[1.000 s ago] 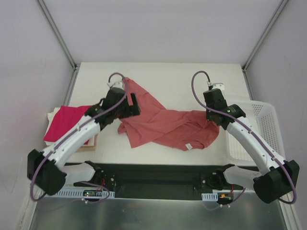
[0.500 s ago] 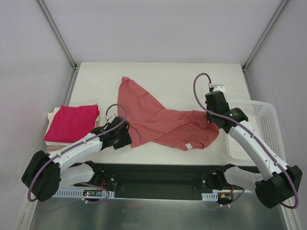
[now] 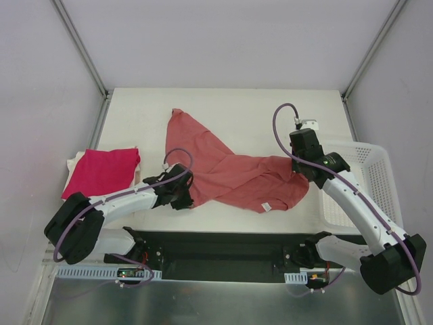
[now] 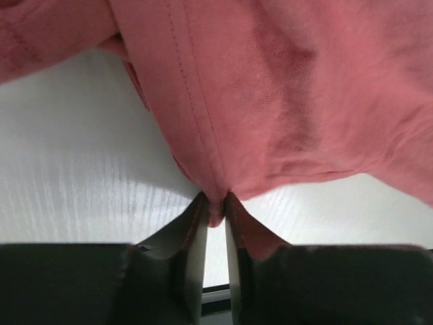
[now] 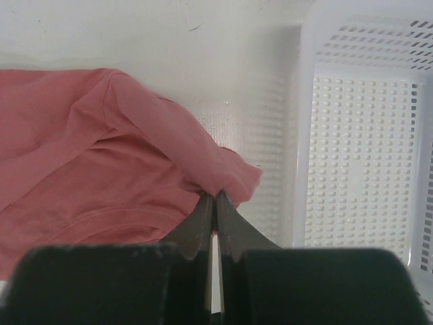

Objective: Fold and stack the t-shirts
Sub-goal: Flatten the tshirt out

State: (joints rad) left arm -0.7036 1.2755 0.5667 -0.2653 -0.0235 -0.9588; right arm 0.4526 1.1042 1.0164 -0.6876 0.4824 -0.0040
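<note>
Left arm lies low along the near edge of the table [image 3: 270, 108], left gripper [image 4: 215, 200] pinching the hem of the salmon t-shirt [image 3: 230, 172]. Right arm reaches forward, elbow bent, right gripper [image 5: 215, 195] clamped on the shirt's right edge beside the basket [image 3: 369, 169]. The shirt sprawls mid-table.
</note>
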